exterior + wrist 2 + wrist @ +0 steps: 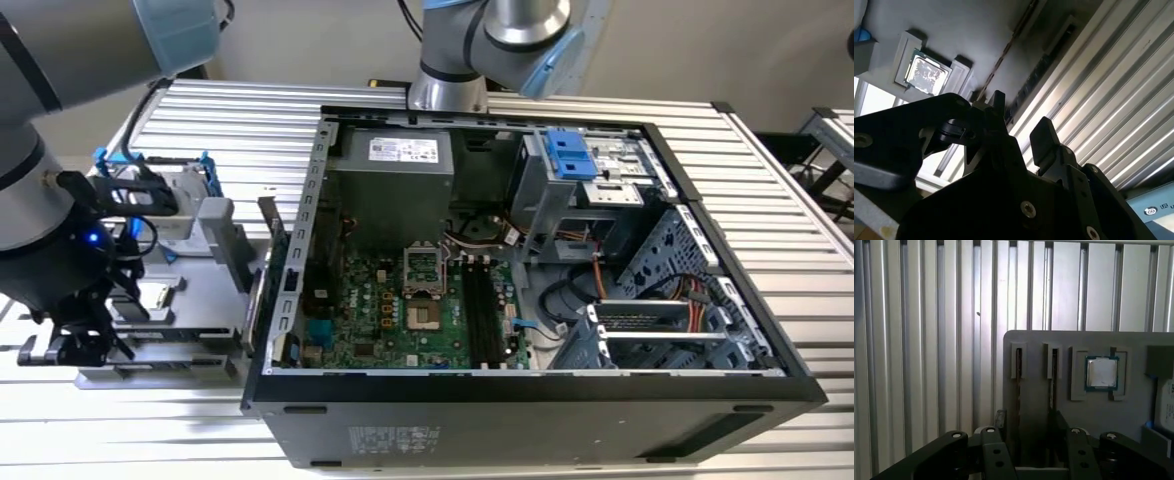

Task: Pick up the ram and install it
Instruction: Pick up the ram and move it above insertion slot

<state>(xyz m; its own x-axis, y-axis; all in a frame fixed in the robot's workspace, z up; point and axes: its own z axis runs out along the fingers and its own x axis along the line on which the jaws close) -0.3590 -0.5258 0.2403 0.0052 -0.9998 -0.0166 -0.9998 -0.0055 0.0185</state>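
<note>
Two ram sticks stand on edge in the narrow slots of a grey holder [1034, 340], one ram [1018, 385] beside the other [1053, 385]. In the second wrist view a ram [1004, 55] shows as a thin line running towards the fingers. My gripper [1031, 427] hangs low over the near end of these slots, open, with one dark finger [999, 420] on each side and nothing gripped. In the exterior view the gripper [80, 345] is at the holder's near end, on that view's left of the open computer case. The motherboard's black slots [483, 315] lie inside the case.
On the holder a square silver processor chip [1101, 373] sits past the rams, and a hard drive in a blue-handled bracket [147, 190] lies farther back. The case wall [287, 280] rises beside the holder. Ribbed metal tabletop [914, 340] surrounds everything.
</note>
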